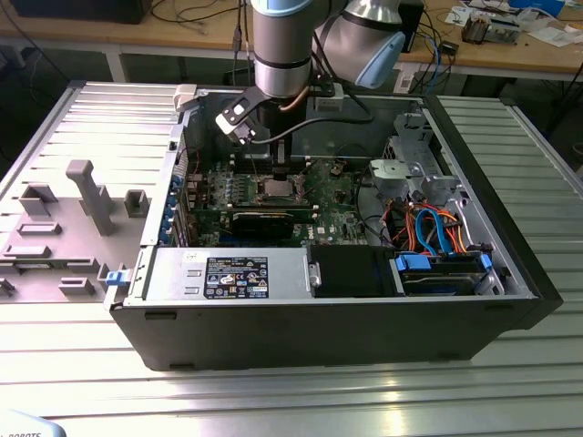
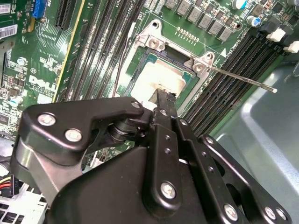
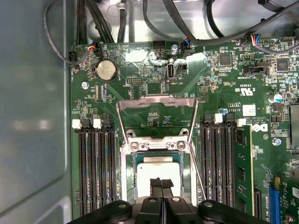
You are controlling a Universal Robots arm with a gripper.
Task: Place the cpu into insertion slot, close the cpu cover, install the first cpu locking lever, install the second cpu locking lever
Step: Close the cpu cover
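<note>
Because the cpu cover stands tilted open on its hinge, clear of the insertion slot, the cpu lies exposed and sits flat inside the slot's silver surround. The gripper hangs directly over the cpu with its fingers pressed together and nothing pinched between them. Whether the tips touch the metal top cannot be settled from either wrist view.

The first wrist view shows green board through the cover's open window, with memory slots flanking the socket on both sides. The second wrist view adds a locking lever, unlatched and projecting as a thin rod from the socket corner. The exterior view shows the arm reaching down into the open computer case.
</note>
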